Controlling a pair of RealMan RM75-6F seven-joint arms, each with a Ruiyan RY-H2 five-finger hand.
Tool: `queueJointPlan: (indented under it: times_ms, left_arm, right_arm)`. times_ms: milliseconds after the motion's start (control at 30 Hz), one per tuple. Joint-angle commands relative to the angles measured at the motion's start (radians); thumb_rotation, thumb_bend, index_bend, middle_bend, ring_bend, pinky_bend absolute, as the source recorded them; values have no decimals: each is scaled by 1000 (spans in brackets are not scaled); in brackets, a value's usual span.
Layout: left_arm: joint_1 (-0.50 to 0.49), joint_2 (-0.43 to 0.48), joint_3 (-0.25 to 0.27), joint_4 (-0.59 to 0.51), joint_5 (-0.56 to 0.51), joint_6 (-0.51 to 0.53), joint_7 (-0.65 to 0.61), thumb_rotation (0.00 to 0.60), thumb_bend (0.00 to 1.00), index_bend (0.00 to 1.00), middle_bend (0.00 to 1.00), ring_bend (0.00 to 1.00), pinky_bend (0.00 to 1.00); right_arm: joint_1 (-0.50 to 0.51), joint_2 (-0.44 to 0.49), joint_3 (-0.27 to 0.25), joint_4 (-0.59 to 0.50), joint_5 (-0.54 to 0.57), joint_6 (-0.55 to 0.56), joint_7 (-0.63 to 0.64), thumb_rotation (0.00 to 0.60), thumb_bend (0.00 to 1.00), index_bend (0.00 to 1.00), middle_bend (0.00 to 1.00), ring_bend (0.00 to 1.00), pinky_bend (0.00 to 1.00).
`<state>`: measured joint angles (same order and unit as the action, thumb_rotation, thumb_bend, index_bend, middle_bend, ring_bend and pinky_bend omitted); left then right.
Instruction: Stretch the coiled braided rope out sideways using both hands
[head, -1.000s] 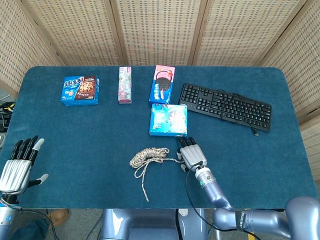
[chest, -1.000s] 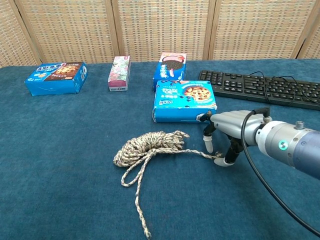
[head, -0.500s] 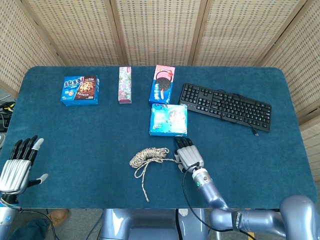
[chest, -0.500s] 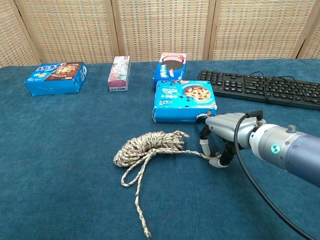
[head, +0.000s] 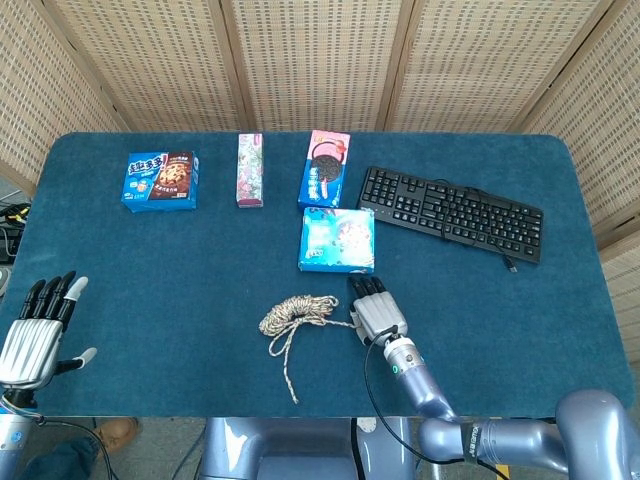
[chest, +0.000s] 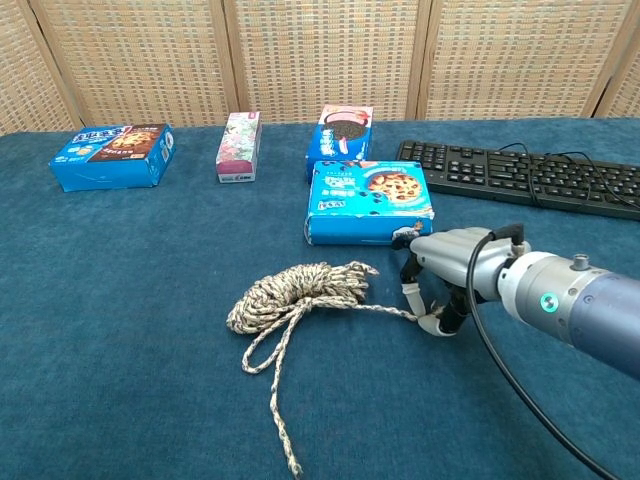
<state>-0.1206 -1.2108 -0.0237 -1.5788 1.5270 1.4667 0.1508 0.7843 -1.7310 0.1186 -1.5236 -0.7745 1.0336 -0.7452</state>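
- Blue cloth covers the desk (head: 150, 290), and the braided rope (head: 297, 312) lies in a loose coil at the lower middle of the head view, one tail running down toward the bottom edge and another strand reaching right toward my right hand (head: 378, 314).
- Over the last second my right hand has barely shifted, staying at the very end of that stretched strand; in the chest view my right hand (chest: 437, 275) now stands fingertips-down on the cloth with the rope (chest: 300, 290) end right at them.
- My fingers (chest: 409, 296) curl down around that end with thumb and index fingertips together; it looks like a pinch forming, but I cannot tell whether the strand is truly clamped or only touched.
- The coil itself has not shifted in that second, so I judge no pull has begun.
- My left hand (head: 35, 330) sits at the lower left edge of the head view, fingers spread and holding nothing, unmoved and well apart from the rope.
- For the task this means one end is nearly secured; the other hand has yet to reach the coil before any sideways stretch.
- A snack box (head: 337, 240) lies just above my right hand, close enough to bump.
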Motion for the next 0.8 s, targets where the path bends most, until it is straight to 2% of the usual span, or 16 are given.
queueJointPlan:
  times_ms: [33,267,467,667,800]
  left_arm:
    - [0,0,0,0,-1,0,0,600,0,0,0,0,0]
    - [-1,-2,4,-1,10,2,4,600,0,0,0,0,0]
    - [-34,-11,31,-6,89,-27,38,600,0,0,0,0,0]
    - [-108,-23,48,-31,176,-107,96,600,0,0,0,0,0]
    - [-156,-23,47,-46,212,-160,128,600,0,84,0,0,0]
  right_arm:
    - [-1,-2,-3,3,-11,5,3,600,444,609,0,0,0]
    - [-7,4,-18,-10,-54,22,9,600,460,624,0,0,0]
    - [-18,28,-39,-40,-122,48,12,600,464,630,0,0,0]
    - [-22,34,-43,-50,-147,51,11,600,463,632,0,0,0]
    - [-21,36,-42,-54,-151,54,1,600,464,636,0,0,0]
